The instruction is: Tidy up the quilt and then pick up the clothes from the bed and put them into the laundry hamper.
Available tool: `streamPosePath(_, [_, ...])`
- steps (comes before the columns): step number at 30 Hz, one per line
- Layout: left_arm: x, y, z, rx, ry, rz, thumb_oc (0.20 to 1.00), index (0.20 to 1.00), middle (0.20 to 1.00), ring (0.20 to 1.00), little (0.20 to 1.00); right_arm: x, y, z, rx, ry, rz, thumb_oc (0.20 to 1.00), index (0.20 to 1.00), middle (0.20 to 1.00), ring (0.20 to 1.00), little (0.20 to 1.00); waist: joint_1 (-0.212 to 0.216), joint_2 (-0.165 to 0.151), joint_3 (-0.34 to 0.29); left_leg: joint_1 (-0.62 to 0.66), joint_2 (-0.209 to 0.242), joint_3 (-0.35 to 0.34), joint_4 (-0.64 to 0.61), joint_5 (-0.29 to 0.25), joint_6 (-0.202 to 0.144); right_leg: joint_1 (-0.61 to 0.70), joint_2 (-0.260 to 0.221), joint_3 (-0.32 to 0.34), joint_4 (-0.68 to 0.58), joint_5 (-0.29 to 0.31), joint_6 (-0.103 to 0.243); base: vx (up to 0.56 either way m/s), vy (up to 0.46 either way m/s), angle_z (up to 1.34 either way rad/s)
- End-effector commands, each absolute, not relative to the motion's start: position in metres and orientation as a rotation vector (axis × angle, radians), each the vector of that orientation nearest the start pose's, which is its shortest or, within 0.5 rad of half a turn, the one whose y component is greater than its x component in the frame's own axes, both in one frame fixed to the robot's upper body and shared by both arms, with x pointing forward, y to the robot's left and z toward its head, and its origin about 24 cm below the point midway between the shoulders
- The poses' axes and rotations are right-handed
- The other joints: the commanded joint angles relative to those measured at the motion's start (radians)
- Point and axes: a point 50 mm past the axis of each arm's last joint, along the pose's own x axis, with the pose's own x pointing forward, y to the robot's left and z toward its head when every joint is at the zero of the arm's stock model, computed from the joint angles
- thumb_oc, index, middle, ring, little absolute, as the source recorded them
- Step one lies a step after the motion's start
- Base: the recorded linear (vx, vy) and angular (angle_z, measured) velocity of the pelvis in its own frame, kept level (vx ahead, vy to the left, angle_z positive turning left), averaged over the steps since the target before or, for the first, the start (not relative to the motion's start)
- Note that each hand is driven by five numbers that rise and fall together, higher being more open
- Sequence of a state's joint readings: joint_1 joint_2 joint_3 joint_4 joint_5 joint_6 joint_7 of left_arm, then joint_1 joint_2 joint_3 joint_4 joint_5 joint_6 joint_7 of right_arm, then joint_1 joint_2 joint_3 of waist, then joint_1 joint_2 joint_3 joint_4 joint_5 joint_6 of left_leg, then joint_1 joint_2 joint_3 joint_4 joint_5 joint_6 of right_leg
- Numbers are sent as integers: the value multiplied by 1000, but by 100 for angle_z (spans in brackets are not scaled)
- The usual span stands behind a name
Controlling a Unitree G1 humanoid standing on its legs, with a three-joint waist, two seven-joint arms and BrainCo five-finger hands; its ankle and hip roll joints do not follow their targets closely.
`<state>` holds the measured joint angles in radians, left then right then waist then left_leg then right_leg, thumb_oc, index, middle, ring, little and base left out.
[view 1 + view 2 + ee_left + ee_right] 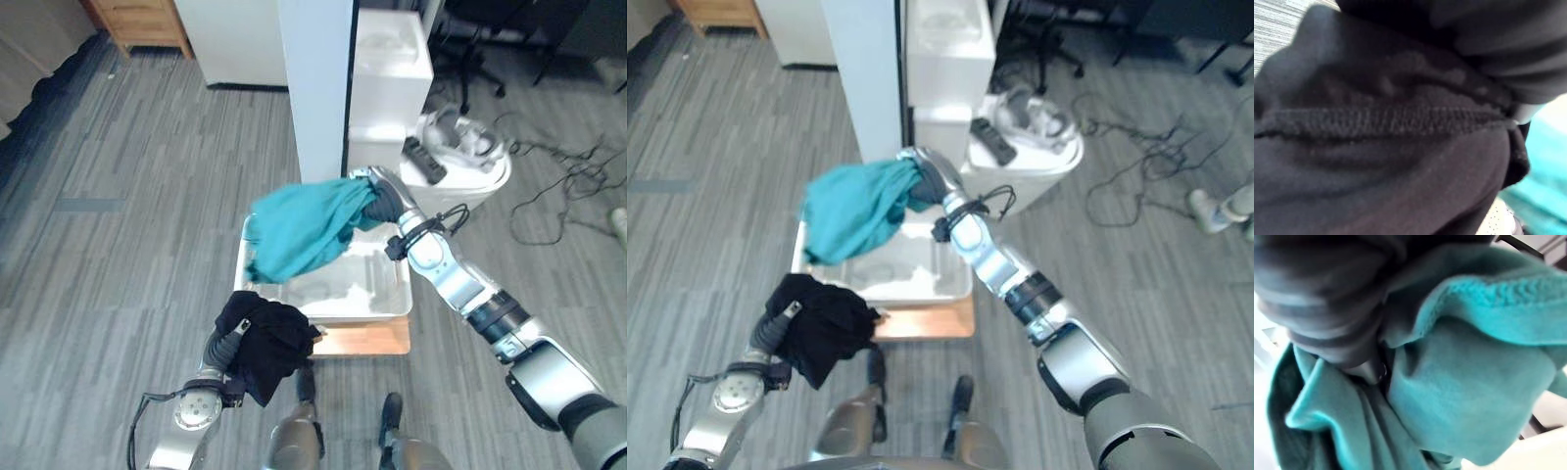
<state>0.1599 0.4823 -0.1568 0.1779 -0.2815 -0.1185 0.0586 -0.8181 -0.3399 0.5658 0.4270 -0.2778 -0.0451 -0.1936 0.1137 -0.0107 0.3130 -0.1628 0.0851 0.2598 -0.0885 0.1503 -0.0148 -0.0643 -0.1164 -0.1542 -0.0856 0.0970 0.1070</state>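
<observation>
Grey striped carpet-tile floor (118,255) runs under the whole scene. At its centre a low wooden stand (364,339) rests on the tiles and carries a white hamper tray (384,294). At 12 o'clock a tall white panel (315,88) stands upright. At 1 o'clock sits a round white bin (482,176), with loose black cables (558,186) at 2 o'clock. At 11 o'clock stands a wooden cabinet (142,24).
</observation>
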Motion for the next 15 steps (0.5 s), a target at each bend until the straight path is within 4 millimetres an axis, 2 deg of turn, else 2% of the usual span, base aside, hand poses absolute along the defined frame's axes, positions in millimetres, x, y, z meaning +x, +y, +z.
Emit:
streamPosePath(1, [232, 232, 46, 172, -31, -80, 200, 200, 200, 200, 200, 362, -65, 202, -905, -660, 241, 200, 200, 200, 200, 200, 8, 7, 24, 75, 7, 24, 1, -122, -46, 0, -87, -19, 25, -53, 63, -44, 22, 10])
streamPosePath(2, [233, 229, 56, 136, -71, -106, 200, 200, 200, 200, 200, 363, -68, 199, -924, -652, 236, 200, 200, 200, 200, 200, 4, 19, 28, 66, 6, 22, 1, -119, -48, -5, -88, -17, 19, -49, 63, -52, 24, 9])
streamPosePath(3, [233, 227, 70, 81, -140, -133, 200, 200, 200, 200, 200, 365, -75, 194, -1023, -656, 211, 1000, 1000, 1000, 1000, 1000, -1, 35, 33, 56, 6, 19, 1, -114, -53, -7, -88, -17, 7, -43, 65, -54, 26, 10])
streamPosePath(5, [233, 230, 84, 57, -203, -132, 200, 200, 200, 200, 200, 362, -75, 194, -1153, -711, 206, 1000, 1000, 1000, 1000, 1000, -6, 42, 30, 56, 10, 19, 1, -112, -56, -8, -86, -14, 2, -42, 66, -21, 3, 6])
streamPosePath(6, [232, 230, 84, 55, -202, -131, 200, 200, 200, 200, 200, 362, -74, 194, -1154, -712, 207, 1000, 1000, 1000, 1000, 1000, -7, 42, 30, 56, 10, 19, 1, -112, -56, -8, -85, -14, 2, -42, 66, 0, 0, 0])
streamPosePath(7, [232, 232, 95, 28, -260, -105, 200, 200, 200, 200, 200, 356, -70, 187, -1205, -742, 217, 1000, 1000, 1000, 1000, 1000, -15, 40, 23, 63, 15, 22, 1, -114, -58, -5, -82, -9, -2, -47, 66, 9, -34, -1])
streamPosePath(8, [232, 233, 97, 28, -275, -89, 200, 200, 200, 200, 200, 353, -67, 183, -1224, -757, 222, 1000, 1000, 1000, 1000, 1000, -19, 37, 17, 69, 18, 24, 1, -116, -58, 1, -80, -8, -2, -50, 65, 18, -47, -2])
streamPosePath(11, [235, 233, 104, 27, -323, -45, 200, 200, 200, 200, 200, 348, -62, 174, -1229, -771, 223, 1000, 1000, 1000, 1000, 1000, -30, 25, 6, 80, 22, 27, 1, -118, -58, 14, -77, -4, -2, -56, 62, 24, -35, -3])
streamPosePath(12, [244, 231, 114, 93, -383, 7, 200, 200, 200, 200, 200, 342, -63, 165, -1235, -777, 208, 1000, 1000, 1000, 1000, 1000, -51, 10, -3, 105, 25, 33, 1, -131, -58, 34, -74, 2, -2, -66, 60, 30, -32, -4])
streamPosePath(14, [252, 229, 123, 157, -428, 40, 200, 200, 200, 200, 200, 336, -69, 161, -1236, -787, 191, 1000, 1000, 1000, 1000, 1000, -70, -3, -14, 120, 30, 40, 1, -132, -57, 42, -71, 8, -2, -64, 57, 25, -23, 1])
streamPosePath(15, [252, 228, 122, 159, -427, 39, 200, 200, 200, 200, 200, 335, -70, 161, -1237, -785, 189, 1000, 1000, 1000, 1000, 1000, -67, -2, -12, 124, 30, 40, 1, -133, -58, 45, -72, 8, -2, -65, 58, 36, -26, -3])
